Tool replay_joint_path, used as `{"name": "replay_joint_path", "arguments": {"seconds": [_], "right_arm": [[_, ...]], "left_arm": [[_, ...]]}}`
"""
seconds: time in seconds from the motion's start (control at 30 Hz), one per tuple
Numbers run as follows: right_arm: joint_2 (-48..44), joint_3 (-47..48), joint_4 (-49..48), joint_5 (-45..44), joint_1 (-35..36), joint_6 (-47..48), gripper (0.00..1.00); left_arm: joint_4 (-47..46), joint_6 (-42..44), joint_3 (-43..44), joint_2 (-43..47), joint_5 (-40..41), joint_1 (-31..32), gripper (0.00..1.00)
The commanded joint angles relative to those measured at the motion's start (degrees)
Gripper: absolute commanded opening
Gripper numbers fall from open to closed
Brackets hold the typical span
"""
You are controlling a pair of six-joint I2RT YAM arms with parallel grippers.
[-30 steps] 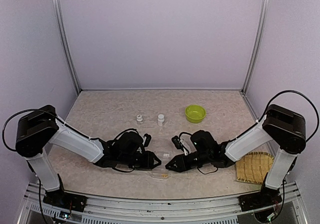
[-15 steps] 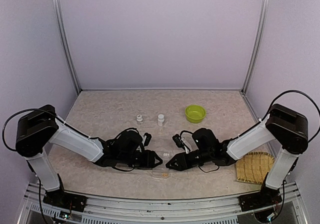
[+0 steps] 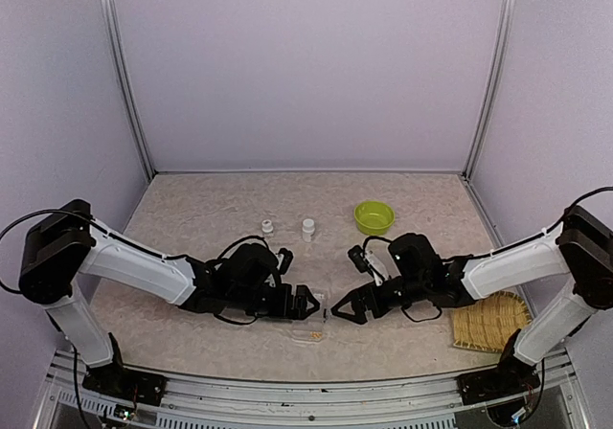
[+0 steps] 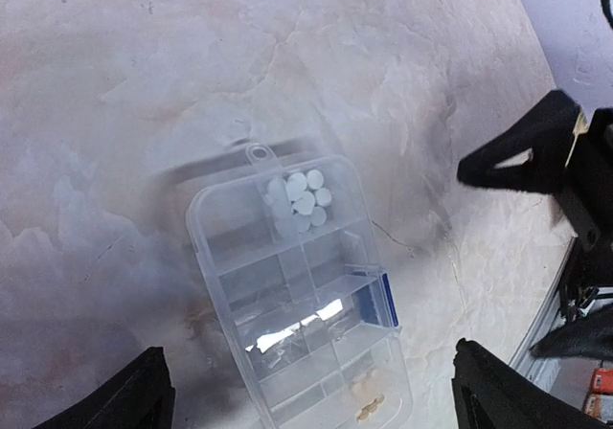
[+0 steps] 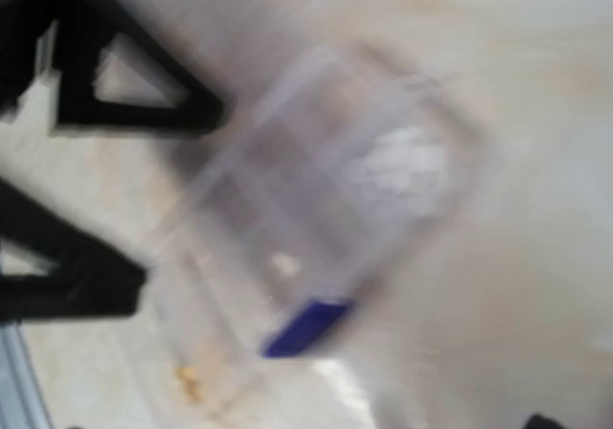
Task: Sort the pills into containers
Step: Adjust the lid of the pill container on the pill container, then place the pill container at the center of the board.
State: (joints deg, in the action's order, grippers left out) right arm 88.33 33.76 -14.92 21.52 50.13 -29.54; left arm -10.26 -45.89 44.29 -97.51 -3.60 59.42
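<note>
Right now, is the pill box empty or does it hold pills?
Partly filled: white pills sit in one end compartment of the pill box, yellowish ones at the other.

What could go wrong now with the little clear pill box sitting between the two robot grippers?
1. The left gripper and right gripper hang open with their tips close together by the pill box. They might bump each other or knock the light box sideways.
2. The box keeps white pills and yellowish pills apart. If it is not latched shut, a shove could mix or spill them. Whether it is latched cannot be told.
</note>
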Motion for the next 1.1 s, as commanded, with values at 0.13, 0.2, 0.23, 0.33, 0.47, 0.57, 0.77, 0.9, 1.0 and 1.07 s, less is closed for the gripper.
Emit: {"name": "replay_joint_path", "arguments": {"seconds": [0.13, 0.2, 0.23, 0.33, 0.47, 0.57, 0.77, 0.9, 1.0, 1.07], "right_arm": [[-11.47, -1.81, 8.81, -10.35, -5.57, 2.86, 1.00], [-13.36, -1.91, 9.67, -11.12, -6.43, 4.43, 1.00], [-14.24, -2.01, 9.99, -11.35, -6.72, 4.82, 1.00], [-15.79, -2.28, 10.44, -11.95, -7.31, 5.27, 1.00], [-16.51, -2.70, 9.82, -11.24, -7.50, 5.02, 1.00], [-16.48, -3.07, 9.00, -11.05, -7.50, 5.10, 1.00], [-16.11, -3.03, 7.66, -10.03, -7.52, 5.01, 1.00], [-15.20, -2.89, 7.08, -9.93, -7.50, 5.23, 1.00], [-14.65, -2.94, 6.37, -9.21, -7.50, 5.08, 1.00], [-14.28, -2.91, 6.21, -9.40, -7.50, 5.34, 1.00]], "left_arm": [[13.42, 4.94, 8.48, -3.85, 7.79, 5.41, 0.99], [16.67, 5.85, 11.16, -5.92, 10.43, 7.15, 0.99], [18.43, 6.27, 12.55, -6.94, 11.95, 7.99, 0.99], [23.74, 7.19, 16.35, -9.84, 16.90, 10.40, 0.99], [31.10, 7.65, 20.76, -12.89, 24.08, 13.30, 0.99], [35.50, 7.56, 22.86, -14.35, 28.29, 14.74, 0.99], [38.76, 6.13, 22.33, -14.03, 31.95, 15.42, 0.99], [40.13, 5.83, 21.01, -12.79, 34.78, 15.34, 0.99], [40.13, 5.88, 19.33, -11.59, 35.30, 14.85, 0.99], [39.47, 5.95, 17.95, -10.76, 34.80, 14.24, 0.99]]}}
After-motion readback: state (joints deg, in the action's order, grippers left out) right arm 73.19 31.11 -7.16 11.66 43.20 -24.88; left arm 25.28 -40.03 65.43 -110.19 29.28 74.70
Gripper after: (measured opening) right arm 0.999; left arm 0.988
